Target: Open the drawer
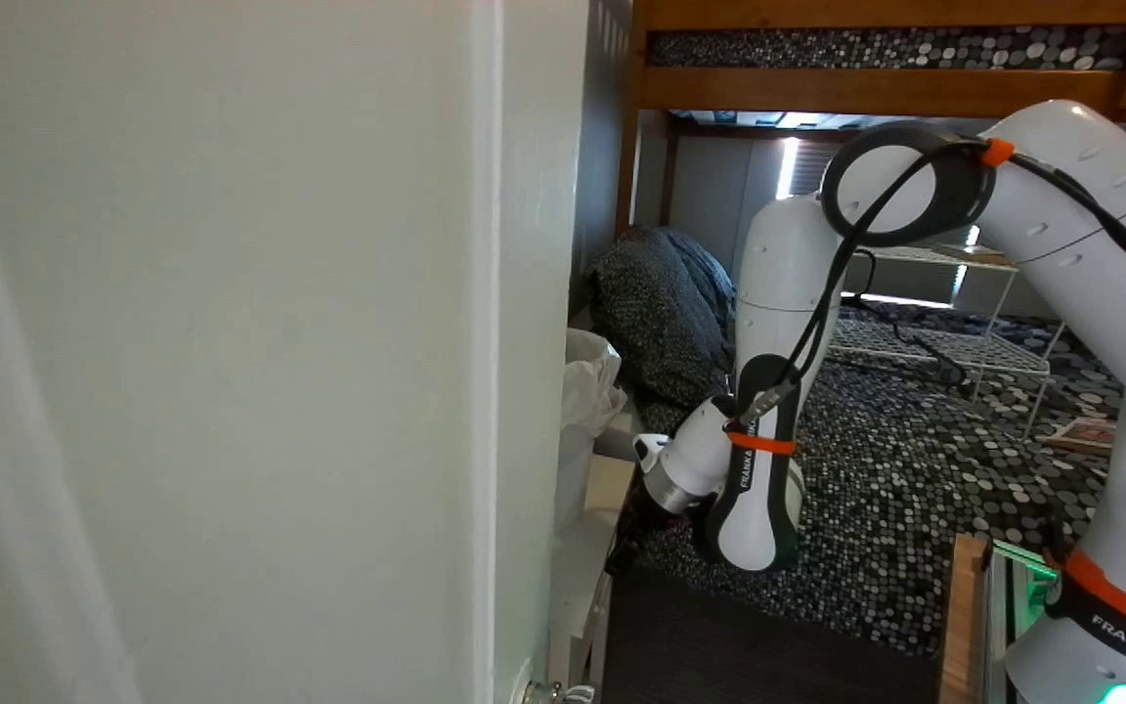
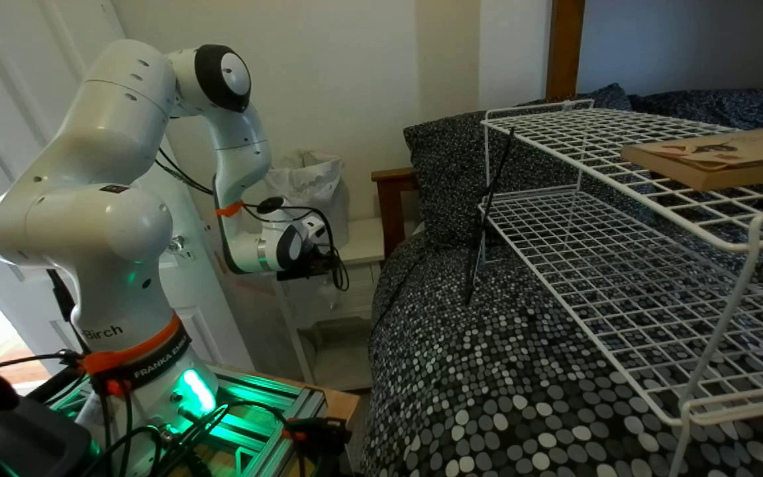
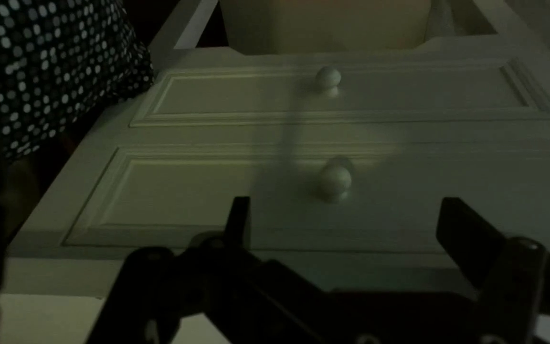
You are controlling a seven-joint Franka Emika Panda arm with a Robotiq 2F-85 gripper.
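Observation:
The narrow white unit (image 2: 363, 242) stands by the wall beside the bed. The wrist view, which looks upside down, shows two shut drawer fronts with round white knobs. The drawer (image 3: 174, 191) nearer my gripper has its knob (image 3: 335, 180) roughly midway between my fingers in the picture. The second drawer front (image 3: 237, 93) lies farther away. My gripper (image 3: 344, 204) is open and empty, with its fingers wide apart. Its distance from the knob cannot be told. In an exterior view the dark gripper (image 2: 308, 266) is in front of the unit's upper part and hides some of the front.
A white bag-lined bin (image 2: 312, 189) stands on the unit. A bed with a dotted cover (image 2: 448, 371) lies beside it, bearing a white wire rack (image 2: 593, 265) with a book (image 2: 719, 156). A white door (image 1: 280, 342) stands close by. Cables loop around the wrist.

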